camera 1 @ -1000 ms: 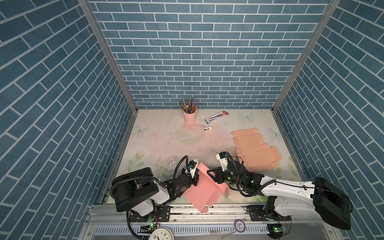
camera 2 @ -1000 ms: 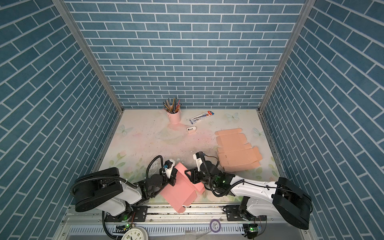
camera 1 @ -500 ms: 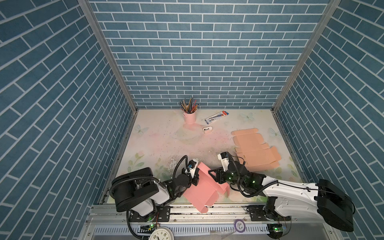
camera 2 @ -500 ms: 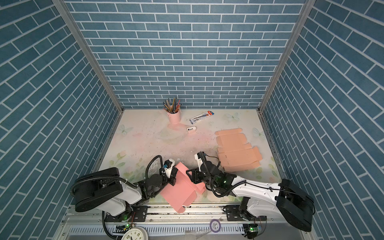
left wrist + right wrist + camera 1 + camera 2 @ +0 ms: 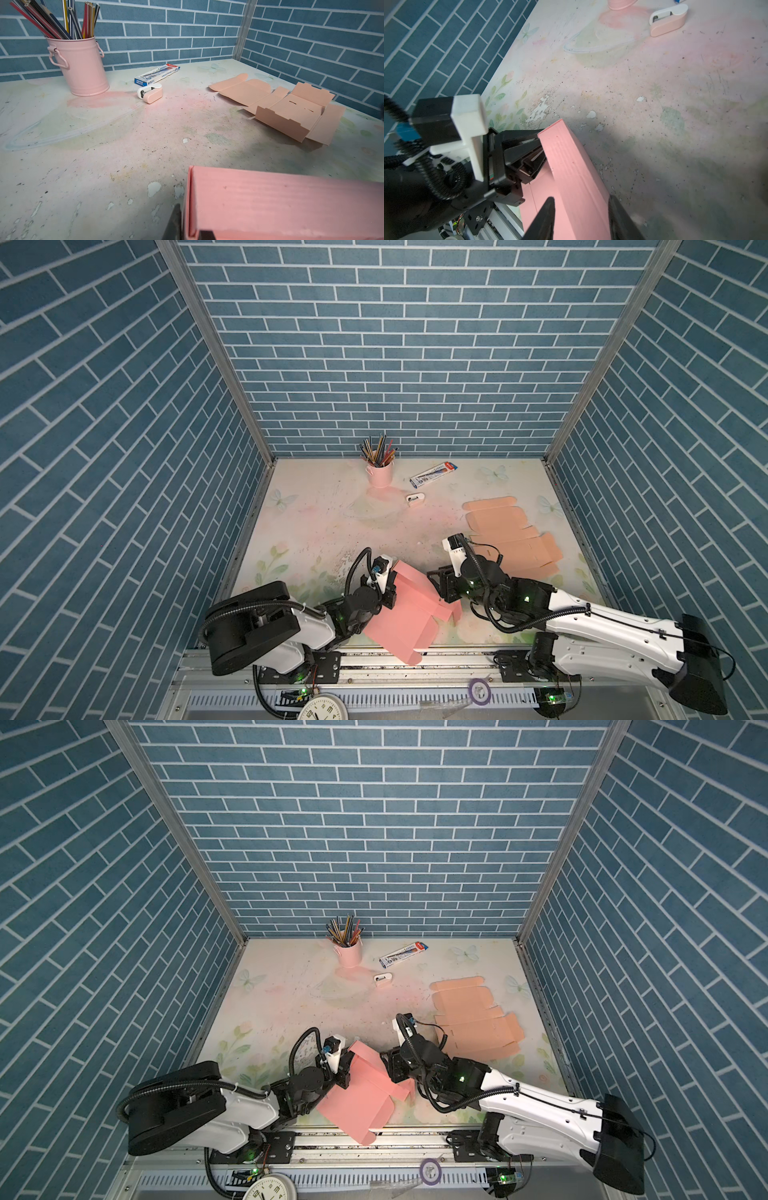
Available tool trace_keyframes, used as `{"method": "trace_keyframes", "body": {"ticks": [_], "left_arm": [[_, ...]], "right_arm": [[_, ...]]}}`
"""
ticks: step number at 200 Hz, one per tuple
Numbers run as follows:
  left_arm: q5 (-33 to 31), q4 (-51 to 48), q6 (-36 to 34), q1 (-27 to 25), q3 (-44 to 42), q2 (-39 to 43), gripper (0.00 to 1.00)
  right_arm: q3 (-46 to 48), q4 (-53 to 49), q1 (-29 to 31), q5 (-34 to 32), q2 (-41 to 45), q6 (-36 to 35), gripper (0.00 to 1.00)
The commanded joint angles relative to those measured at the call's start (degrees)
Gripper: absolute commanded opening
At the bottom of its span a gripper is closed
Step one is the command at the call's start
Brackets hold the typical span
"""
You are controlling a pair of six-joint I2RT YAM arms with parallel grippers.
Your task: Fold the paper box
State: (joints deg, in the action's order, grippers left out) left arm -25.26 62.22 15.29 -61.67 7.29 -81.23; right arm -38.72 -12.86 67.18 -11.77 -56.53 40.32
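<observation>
The pink paper box point(image 5: 399, 614) lies partly folded at the table's front edge in both top views point(image 5: 357, 1102), one long wall turned up. My left gripper point(image 5: 390, 593) is shut on the near end of that wall; in the left wrist view its fingers point(image 5: 176, 224) pinch the doubled pink edge point(image 5: 280, 203). My right gripper point(image 5: 440, 593) comes in from the right. In the right wrist view it point(image 5: 581, 204) straddles the upturned wall point(image 5: 571, 166), open, one finger on each side. The box's underside is hidden.
An unfolded peach box blank point(image 5: 511, 531) lies at the right. A pink cup of pencils point(image 5: 380, 475), a blue-and-white pencil carton point(image 5: 432, 473) and a small white-and-pink sharpener point(image 5: 414, 499) sit at the back. The metal rail point(image 5: 374, 655) borders the front edge.
The right arm has shifted slightly beside the box. The left gripper and the pink box hold their places.
</observation>
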Motion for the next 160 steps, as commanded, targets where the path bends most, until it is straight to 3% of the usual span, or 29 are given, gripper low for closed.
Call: {"method": "trace_keyframes", "body": {"ticks": [1, 37, 73, 123, 160], "left_arm": [[-3.6, -6.4, 3.5, 0.6, 3.0, 0.5, 0.13], [-3.3, -16.0, 6.1, 2.1, 6.3, 3.5, 0.12], [-0.7, -22.9, 10.4, 5.2, 6.4, 8.3, 0.11], [1.0, -24.3, 9.7, 5.2, 5.6, 12.3, 0.1], [2.0, -23.7, 10.3, 5.3, 5.6, 12.1, 0.1]], "right_arm": [[-2.5, -7.8, 2.1, -5.8, -1.5, -2.3, 0.4], [-6.1, -10.5, 5.3, -10.2, -4.9, -1.2, 0.31], [-4.3, -9.1, 5.5, -12.2, -2.9, 0.3, 0.2], [-3.9, -13.1, 5.5, -15.8, -2.3, 4.0, 0.07], [-2.8, -13.4, 5.5, -17.1, -1.7, 5.7, 0.06]]}}
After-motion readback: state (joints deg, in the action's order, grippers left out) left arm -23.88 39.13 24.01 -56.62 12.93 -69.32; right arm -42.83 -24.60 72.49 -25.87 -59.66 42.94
